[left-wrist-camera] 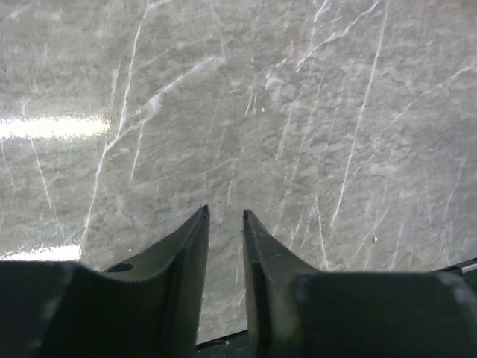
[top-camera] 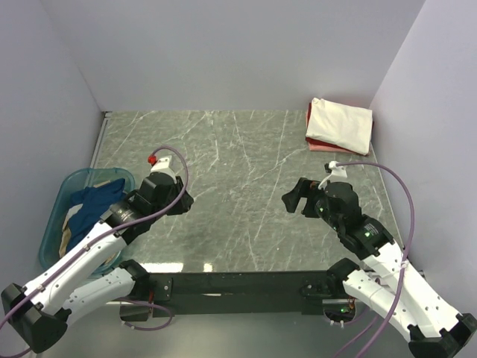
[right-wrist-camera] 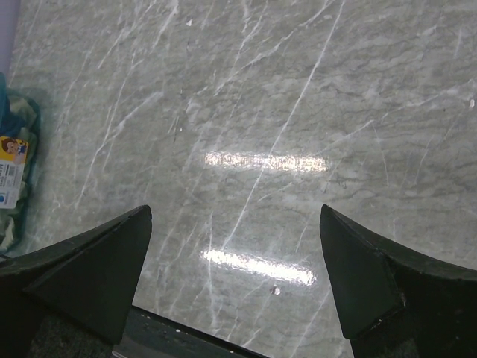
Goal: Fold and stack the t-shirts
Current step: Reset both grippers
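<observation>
Covering most of a red t-shirt (top-camera: pixel 308 119), upper right, lies a cream t-shirt (top-camera: pixel 340 125); left pincer (left-wrist-camera: pixel 225 212) gapes narrowly, right pincer (right-wrist-camera: pixel 235 210) widely, both empty.

Quick layout rundown: both pincers hang over the table (top-camera: pixel 238 142), the left pincer (top-camera: pixel 176 203) on the left half and the right pincer (top-camera: pixel 296 195) on the right half, well apart. The basket (top-camera: pixel 56 216) sits just left of the left pincer, at the table's left edge, right alongside that arm. A heap of t-shirts (top-camera: pixel 93 205) lies in it. Well beyond the right pincer, a bit to its right, the folded stack (top-camera: pixel 339 125) sits in the table's far right corner. One folded shirt lies on top, with more cloth poking out underneath on the left and near sides. In the right wrist view, the basket (right-wrist-camera: pixel 19 119) is way off to that pincer's (right-wrist-camera: pixel 235 216) left.
</observation>
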